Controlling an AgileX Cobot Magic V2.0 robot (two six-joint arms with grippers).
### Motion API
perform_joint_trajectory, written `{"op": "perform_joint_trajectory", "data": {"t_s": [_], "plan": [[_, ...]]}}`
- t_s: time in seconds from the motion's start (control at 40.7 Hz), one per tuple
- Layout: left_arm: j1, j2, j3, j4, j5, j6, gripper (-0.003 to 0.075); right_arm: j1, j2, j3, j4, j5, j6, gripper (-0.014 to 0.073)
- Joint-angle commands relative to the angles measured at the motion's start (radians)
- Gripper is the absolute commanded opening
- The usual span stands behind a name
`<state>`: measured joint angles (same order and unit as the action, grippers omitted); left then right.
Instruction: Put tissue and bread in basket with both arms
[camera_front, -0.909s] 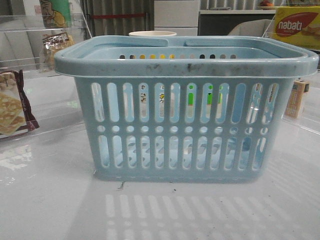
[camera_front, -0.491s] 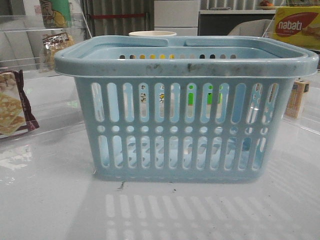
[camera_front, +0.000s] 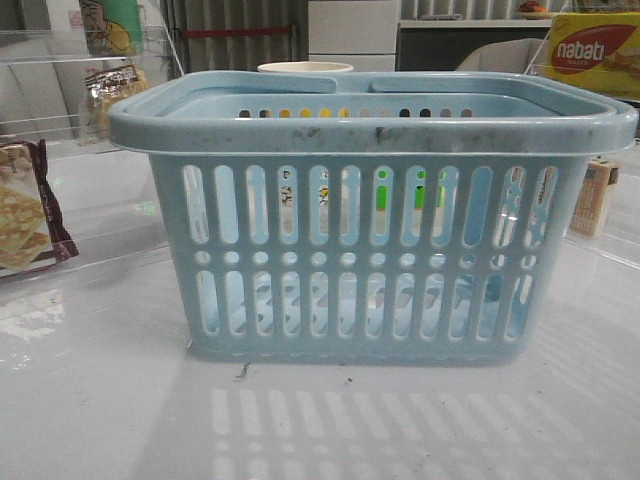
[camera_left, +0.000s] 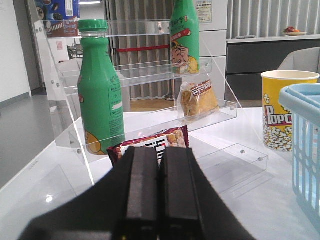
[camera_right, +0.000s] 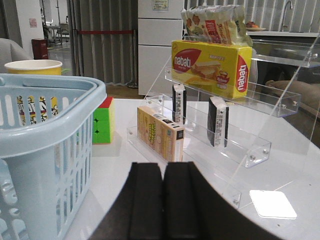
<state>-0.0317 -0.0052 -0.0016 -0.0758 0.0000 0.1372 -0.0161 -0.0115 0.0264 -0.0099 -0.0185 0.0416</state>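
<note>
Left gripper (camera_left: 160, 195) jaws pressed together, empty; bread (camera_left: 198, 101) on the clear left rack's (camera_left: 150, 75) middle shelf beyond it. Right gripper (camera_right: 163, 205) also closed, empty; two tissue packets (camera_right: 218, 121) upright on right rack (camera_right: 260, 100). Basket (camera_front: 370, 215) centre table, between both racks.

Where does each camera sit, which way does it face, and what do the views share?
Front: low over the table, facing the basket; no arm shows.
Left wrist: behind the shut left gripper, facing a clear shelf with the bread and a green bottle.
Right wrist: behind the shut right gripper, facing a shelf with two tissue packets.
All three show the basket; both wrist views show the popcorn cup.
</note>
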Motion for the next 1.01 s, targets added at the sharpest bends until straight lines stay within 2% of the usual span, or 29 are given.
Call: {"op": "perform_joint_trajectory", "data": {"t_s": [0.0,0.27,0.565,0.86,0.983], "plan": [[-0.006,-0.018,-0.080,-0.015,-0.039,-0.005,0.0099,-0.006,-0.010,-0.087,-0.012,-0.077,-0.004,0.0057],[-0.006,0.058,-0.419,-0.104,0.204,-0.005,0.0099,-0.006,0.042,-0.436,-0.012,0.185,-0.005,0.0057],[-0.006,0.303,-0.751,-0.104,0.411,-0.005,0.0099,-0.006,0.287,-0.742,-0.012,0.545,-0.006,0.0057],[-0.006,0.501,-0.792,-0.104,0.659,-0.005,0.0099,-0.006,0.496,-0.782,-0.013,0.708,-0.006,0.0057],[-0.006,0.566,-0.788,-0.104,0.684,-0.005,0.0099,-0.006,0.564,-0.782,-0.014,0.755,-0.006,0.0057]]}}
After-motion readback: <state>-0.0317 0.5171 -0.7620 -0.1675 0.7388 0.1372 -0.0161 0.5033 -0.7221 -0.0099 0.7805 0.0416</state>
